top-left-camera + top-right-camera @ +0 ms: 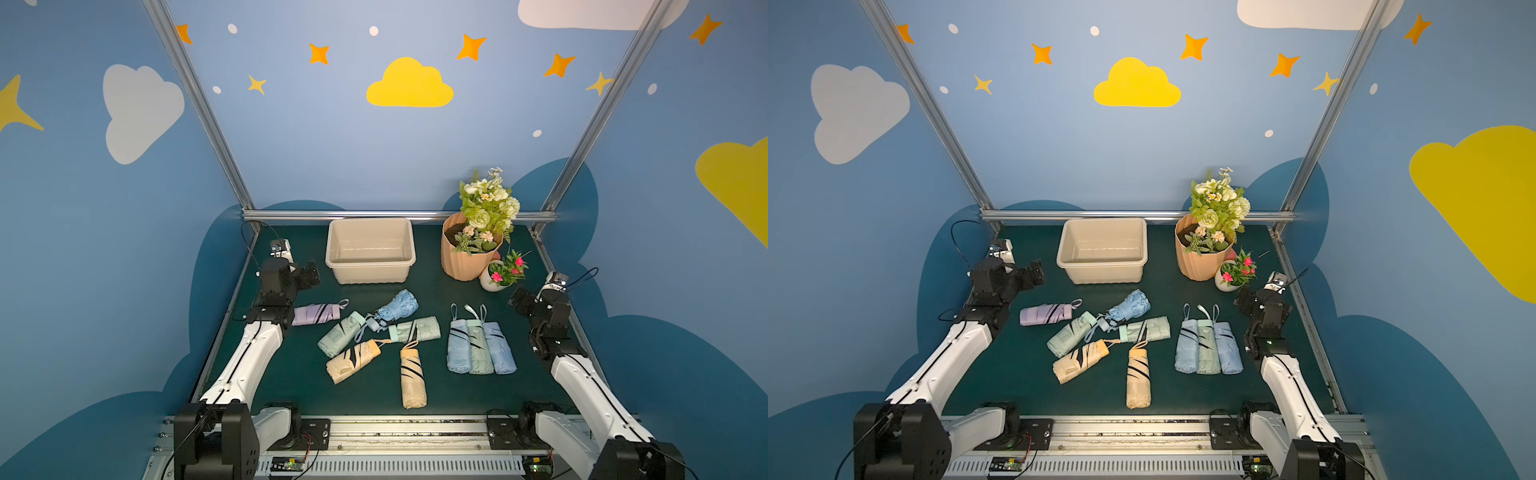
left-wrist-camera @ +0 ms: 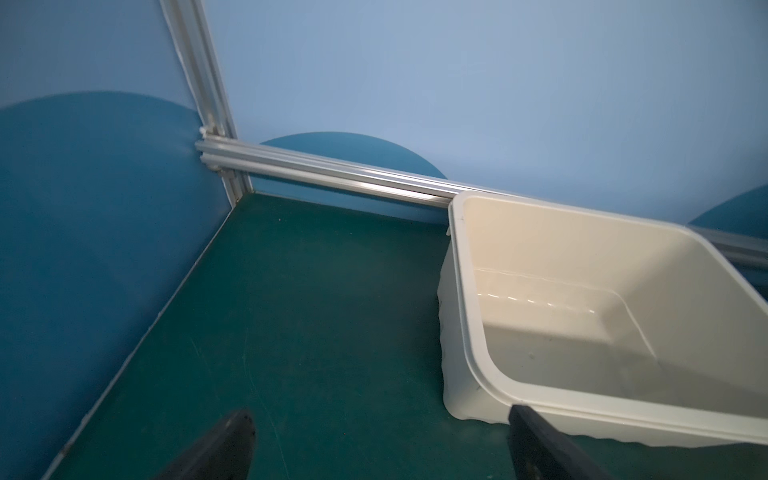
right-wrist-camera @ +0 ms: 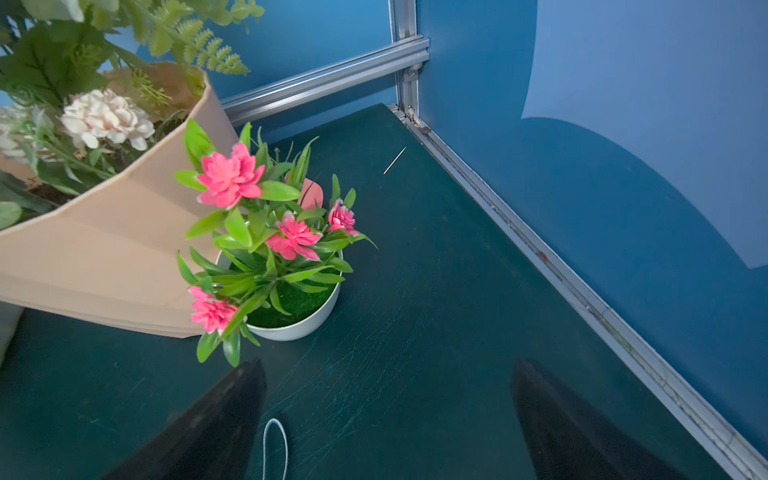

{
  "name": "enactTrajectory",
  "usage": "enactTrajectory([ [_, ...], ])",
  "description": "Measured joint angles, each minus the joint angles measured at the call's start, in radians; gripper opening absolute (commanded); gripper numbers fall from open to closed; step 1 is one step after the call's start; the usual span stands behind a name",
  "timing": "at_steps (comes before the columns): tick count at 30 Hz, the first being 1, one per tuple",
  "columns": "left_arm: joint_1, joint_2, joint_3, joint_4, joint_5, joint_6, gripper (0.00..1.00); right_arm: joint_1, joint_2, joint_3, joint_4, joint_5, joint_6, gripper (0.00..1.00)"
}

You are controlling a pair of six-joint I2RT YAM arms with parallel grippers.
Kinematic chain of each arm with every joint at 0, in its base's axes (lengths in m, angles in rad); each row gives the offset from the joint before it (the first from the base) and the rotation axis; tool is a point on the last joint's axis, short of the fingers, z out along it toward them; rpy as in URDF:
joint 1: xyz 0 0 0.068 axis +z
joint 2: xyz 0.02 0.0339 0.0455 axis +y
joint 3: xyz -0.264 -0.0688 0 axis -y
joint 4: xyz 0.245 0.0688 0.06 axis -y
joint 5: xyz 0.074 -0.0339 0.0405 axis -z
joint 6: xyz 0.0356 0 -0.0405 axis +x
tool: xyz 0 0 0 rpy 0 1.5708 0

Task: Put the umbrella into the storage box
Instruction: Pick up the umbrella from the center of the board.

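Rearward, storage box (image 1: 368, 272), peach pot (image 1: 459, 262) holding flowers (image 1: 490, 203), 9 umbrellas (image 1: 413, 376) outside

Storage box (image 1: 369, 272) at back of table (image 1: 307, 388), flower pot (image 1: 459, 264) right of it, umbrellas (image 1: 413, 376) in front

Enclosure closed on three sides. Back wall (image 1: 332, 158) at twelve o'clock: pale blue, with one yellow cloud (image 1: 409, 85), orange stars (image 1: 319, 54) and white dots. Left wall (image 1: 62, 208) at nine o'clock: blue, with a grey-white cloud (image 1: 139, 110). Right wall (image 1: 685, 104) at three o'clock: blue, with a large yellow cloud shape (image 1: 739, 183). Darker blue cloud shapes (image 1: 577, 195) line the base. Aluminium posts (image 1: 203, 108) stand at eleven and one o'clock, joined by a horizontal rail (image 1: 299, 215). Bench (image 1: 299, 386): dark green surface, scuffed. Lighting even.
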Motion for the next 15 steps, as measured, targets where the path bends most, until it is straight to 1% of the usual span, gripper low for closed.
enactTrajectory([
  [2, -0.002, -0.013, 0.005, -0.04, -0.023, -0.13, 0.94, 0.0, -0.004, 0.0, -0.011, 0.013, 0.017, 0.98],
  [4, -0.008, -0.026, 0.005, -0.091, -0.053, -0.271, 0.92, -0.002, -0.004, 0.006, -0.03, 0.023, 0.03, 0.98],
  [7, -0.031, -0.035, 0.004, -0.185, -0.101, -0.497, 0.92, -0.002, -0.004, 0.027, -0.061, 0.033, 0.045, 0.98],
  [10, -0.079, -0.032, 0.003, -0.296, -0.153, -0.731, 0.95, -0.002, -0.003, 0.049, -0.074, 0.034, 0.058, 0.98],
  [13, -0.124, -0.008, 0.009, -0.424, -0.191, -0.963, 0.95, -0.002, 0.005, 0.065, -0.077, 0.032, 0.066, 0.98],
  [15, -0.137, 0.024, 0.019, -0.489, -0.2, -1.085, 0.96, -0.003, 0.015, 0.071, -0.08, 0.029, 0.068, 0.98],
])
